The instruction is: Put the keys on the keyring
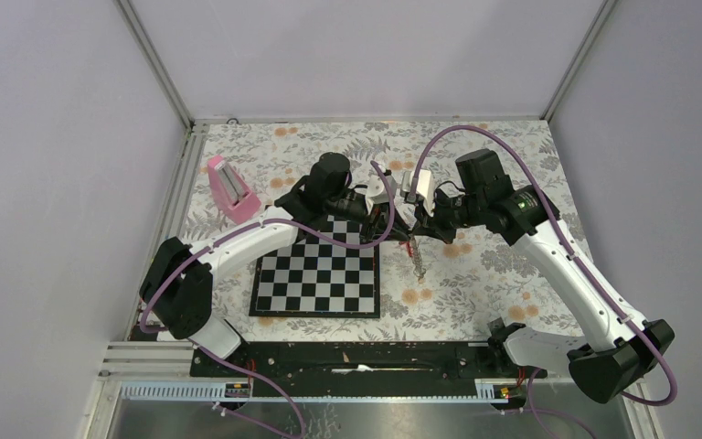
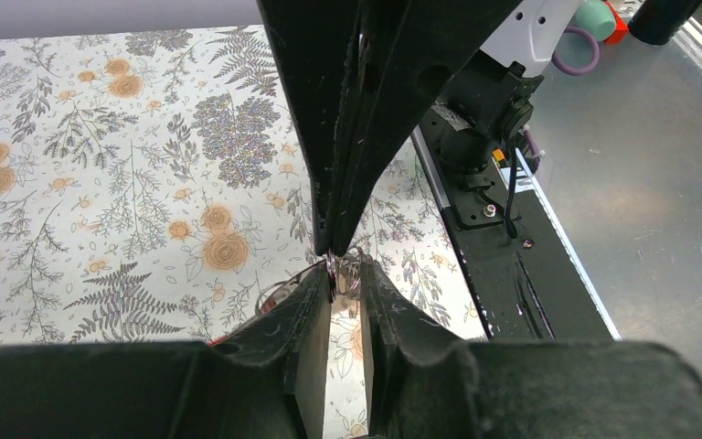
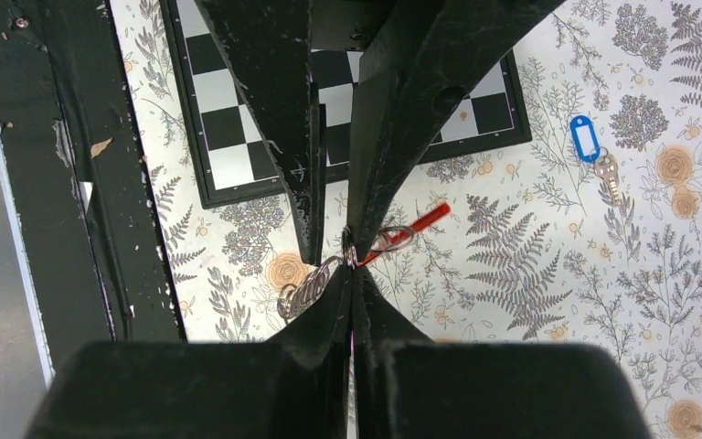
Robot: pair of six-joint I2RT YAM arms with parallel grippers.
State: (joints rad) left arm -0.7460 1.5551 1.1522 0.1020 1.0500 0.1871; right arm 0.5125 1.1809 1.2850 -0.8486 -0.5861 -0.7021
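Top view first: both arms reach in and meet just past the right edge of the chessboard point(image 1: 318, 274). The left gripper point(image 1: 397, 219) and the right gripper point(image 1: 422, 227) are tip to tip above the flowered table point(image 1: 503, 283). The keyring point(image 1: 418, 256) shows as a slim reddish piece directly under that meeting point. The pink wedge block point(image 1: 231, 189) stands well apart, over at the far left.

Over to the left wrist: the left gripper point(image 2: 345, 274) comes up from the bottom, its 2 fingers point(image 2: 303, 315) a sliver apart and closing on the thin wire of the keyring point(image 2: 342, 273) at their tips. The right gripper point(image 2: 334, 245) drops in from above, fingers pressed flat together, tips touching the ring's top. Whether they nip the wire itself, I cannot tell.

Now the right wrist: the right gripper point(image 3: 352, 274) is closed tight, no gap at all. The left gripper point(image 3: 347, 240) meets it from the top. A loop of the keyring point(image 3: 393, 238) pokes out to the side, and a red strip point(image 3: 418, 223) runs off it; fob or red tag, I cannot tell. The blue-tagged key point(image 3: 594, 151) lies flat on the cloth, well clear of both grippers, near the chessboard point(image 3: 219, 119) corner.
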